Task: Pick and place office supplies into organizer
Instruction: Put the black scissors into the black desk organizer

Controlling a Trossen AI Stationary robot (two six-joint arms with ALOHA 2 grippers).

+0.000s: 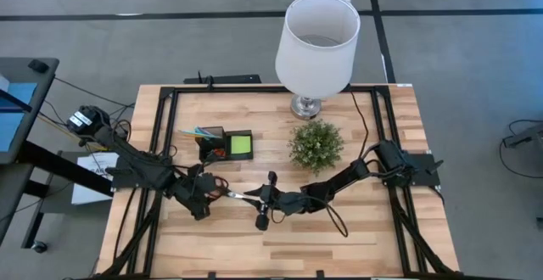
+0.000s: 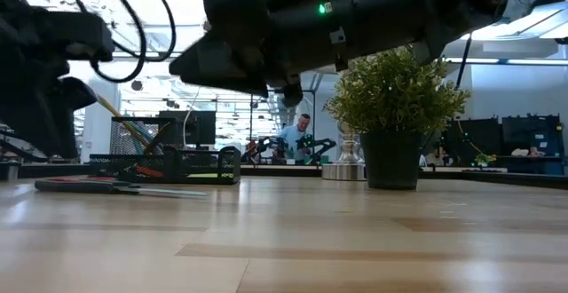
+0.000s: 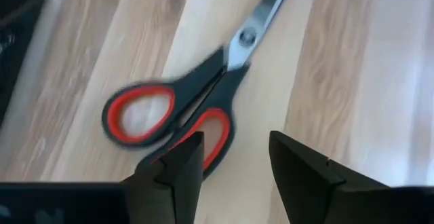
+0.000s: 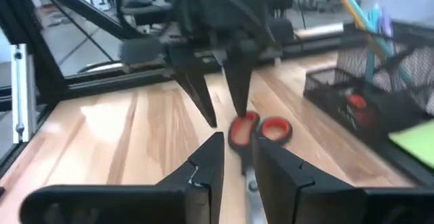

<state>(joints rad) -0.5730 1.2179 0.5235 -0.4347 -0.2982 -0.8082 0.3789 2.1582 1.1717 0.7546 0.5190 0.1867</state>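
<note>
The red-handled scissors (image 1: 235,195) (image 2: 106,186) lie flat on the wooden table between my two grippers. Their handles (image 3: 183,108) point toward the left arm and their blades toward the right arm. My left gripper (image 1: 212,192) (image 3: 234,159) is open and hovers just above the handles. My right gripper (image 1: 259,198) (image 4: 237,163) is open by a narrow gap above the blade end. Farther back, the black organizer (image 1: 222,142) (image 2: 169,162) holds pens (image 1: 197,131), and the lime-green pad (image 1: 241,145) lies in its tray.
A potted plant (image 1: 316,144) (image 2: 395,115) stands right of the organizer, with the white-shaded lamp (image 1: 316,47) behind it at the far edge. Bare wood lies toward the near edge. A person (image 2: 293,138) shows in the room beyond the table.
</note>
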